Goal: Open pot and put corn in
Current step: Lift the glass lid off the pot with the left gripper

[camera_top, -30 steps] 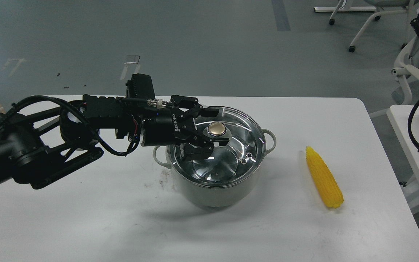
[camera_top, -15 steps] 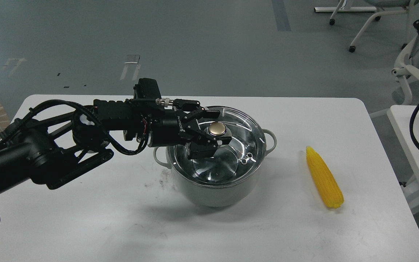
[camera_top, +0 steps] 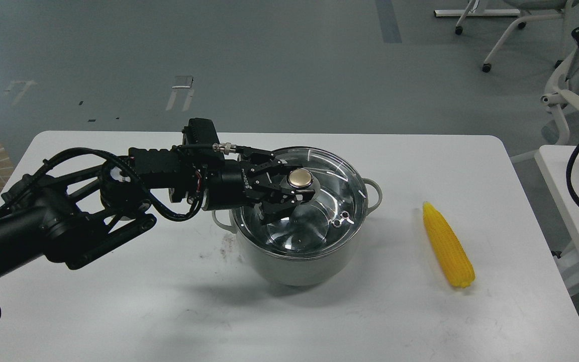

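- Left gripper [camera_top: 297, 187] has dropped and advanced over the last second; its fingers now clamp the gold knob [camera_top: 300, 177].
- Lid [camera_top: 319, 201] remains seated on the pot [camera_top: 297, 261], centre of the surface [camera_top: 118, 311]. Judgement: the lift comes next.
- Corn [camera_top: 448, 245] lies right of the pot, well apart.
- Count: one pot, one lid, one corn.
- Right gripper: partly visible at the top right edge.

Left gripper [camera_top: 293, 184] reaching in from the left with its fingers set on either side of the gold knob [camera_top: 300, 177] of the glass lid [camera_top: 319, 201], which sits on the pot [camera_top: 299, 261] on the white table [camera_top: 118, 311]; corn [camera_top: 447, 245] lies apart at right.
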Controlling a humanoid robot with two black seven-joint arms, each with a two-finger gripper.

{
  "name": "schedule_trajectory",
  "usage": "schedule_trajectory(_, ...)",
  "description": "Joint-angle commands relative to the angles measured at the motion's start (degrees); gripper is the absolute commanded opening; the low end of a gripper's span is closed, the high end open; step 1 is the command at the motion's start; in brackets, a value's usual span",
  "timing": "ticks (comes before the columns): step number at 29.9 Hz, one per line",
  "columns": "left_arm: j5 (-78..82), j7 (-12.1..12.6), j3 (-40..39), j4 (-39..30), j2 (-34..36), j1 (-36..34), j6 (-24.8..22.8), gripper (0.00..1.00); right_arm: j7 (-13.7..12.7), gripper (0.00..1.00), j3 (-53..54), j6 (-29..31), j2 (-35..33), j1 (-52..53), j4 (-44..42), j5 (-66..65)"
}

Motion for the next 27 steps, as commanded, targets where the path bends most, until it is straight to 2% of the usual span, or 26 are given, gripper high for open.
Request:
schedule_trajectory(1,0.0,0.0,-0.1,-0.1,0.0,0.0,0.0,0.42,0.0,1.00,-0.1,0.0,0.1,0.0,0.0,-0.1)
schedule_trajectory(9,0.0,0.0,-0.1,-0.6,0.5,-0.3,0.0,0.35,0.0,1.00,-0.1,0.0,0.1,0.0,-0.1,-0.1)
schedule_trajectory(15,-0.2,0.0,-1.7,-3.7,2.6,-1.9,-0.7,0.35,0.0,1.00,0.0,0.0,-0.1,-0.1,-0.3,-0.1)
schedule_trajectory(21,-6.1,0.0,-2.4,-9.2,13.4,-4.5,-0.6,0.35,0.0,1.00,0.0,0.0,-0.1,-0.4,-0.2,-0.1)
schedule_trajectory(25,-17.8,0.0,-4.5,-10.7,27.2,-3.3,0.1,0.32,-0.1,1.00,-1.1,0.0,-0.2,-1.5,0.1,-0.3)
schedule_trajectory(27,-20.5,0.0,-4.5,-10.2,30.6,-2.7,0.4,0.30,-0.1,1.00,-1.1,0.0,-0.2,-1.7,0.2,-0.3)
